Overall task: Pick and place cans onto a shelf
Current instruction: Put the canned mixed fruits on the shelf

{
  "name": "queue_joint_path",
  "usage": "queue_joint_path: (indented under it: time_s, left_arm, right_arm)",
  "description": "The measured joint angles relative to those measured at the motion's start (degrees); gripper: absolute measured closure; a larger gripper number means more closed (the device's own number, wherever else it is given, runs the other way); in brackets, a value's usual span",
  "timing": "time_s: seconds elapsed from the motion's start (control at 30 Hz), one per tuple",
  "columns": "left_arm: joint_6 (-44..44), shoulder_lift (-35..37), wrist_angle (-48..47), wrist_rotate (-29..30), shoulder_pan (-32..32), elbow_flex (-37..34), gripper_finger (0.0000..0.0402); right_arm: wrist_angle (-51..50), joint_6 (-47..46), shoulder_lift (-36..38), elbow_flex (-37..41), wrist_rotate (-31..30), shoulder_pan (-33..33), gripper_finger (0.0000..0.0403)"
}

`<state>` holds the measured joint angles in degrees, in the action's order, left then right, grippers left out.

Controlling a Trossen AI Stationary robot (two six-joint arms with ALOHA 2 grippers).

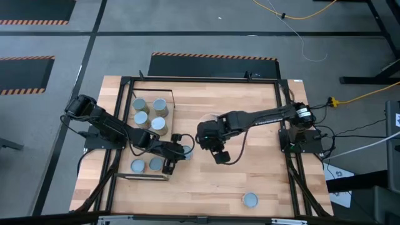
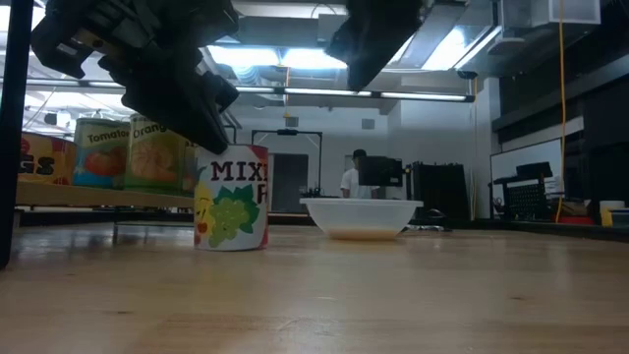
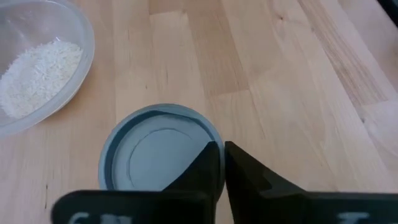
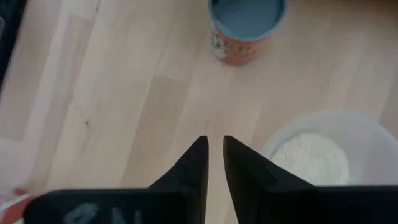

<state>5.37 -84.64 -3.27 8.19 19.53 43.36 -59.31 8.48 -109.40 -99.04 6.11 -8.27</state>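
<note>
Blue-grey-topped "MIXED" fruit can (image 2: 232,197) is standing beside the wire-framed light-wood shelf (image 1: 164,177). Left gripper (image 3: 217,168) is hovering above it, fingers pressed together. Right gripper (image 4: 215,163) is hanging nearly closed.

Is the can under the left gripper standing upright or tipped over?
Upright. In the low view the can stands on its base on the table, label vertical; the left wrist view looks straight down on its round blue-grey lid beneath the left gripper.

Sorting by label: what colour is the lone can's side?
Orange-red, under a blue-grey top; the lone can shows best in the right wrist view.
</note>
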Motion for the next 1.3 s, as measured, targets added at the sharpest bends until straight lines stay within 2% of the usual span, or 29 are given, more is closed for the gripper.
queue_joint_path:
  time_s: [0.13,0.27,0.4,0.53,1.0,1.13,1.3]
  left_arm:
    - [0.0,0.3,-0.3,-0.3,0.0,0.0,0.0396]
    - [0.0,2.2,-1.2,-1.7,0.0,-0.1,0.0397]
    - [0.0,6.6,-1.5,-3.0,0.1,-0.1,0.0398]
    - [0.0,13.2,-4.9,-4.8,0.1,-0.1,0.0399]
    - [3.4,42.1,-33.4,-4.1,3.0,-0.1,0.0401]
    - [6.4,47.8,-41.4,-4.0,4.2,-0.1,0.0401]
    - [15.0,52.0,-52.0,-1.2,5.3,-0.1,0.0401]
  right_arm:
    - [-2.7,-2.6,2.9,0.0,-1.1,-0.9,0.0347]
    - [-2.7,-4.0,5.4,-0.1,-6.4,-2.5,0.0347]
    - [-3.0,-5.5,5.6,0.0,-10.5,-3.4,0.0347]
    - [-2.8,-7.0,5.8,0.0,-11.1,-3.9,0.0347]
    - [0.5,-8.9,5.8,0.0,-11.1,-4.3,0.0347]
    - [1.6,-10.0,5.8,0.0,-11.1,-4.3,0.0347]
    - [1.9,-10.7,5.8,0.0,-11.1,-4.3,0.0347]
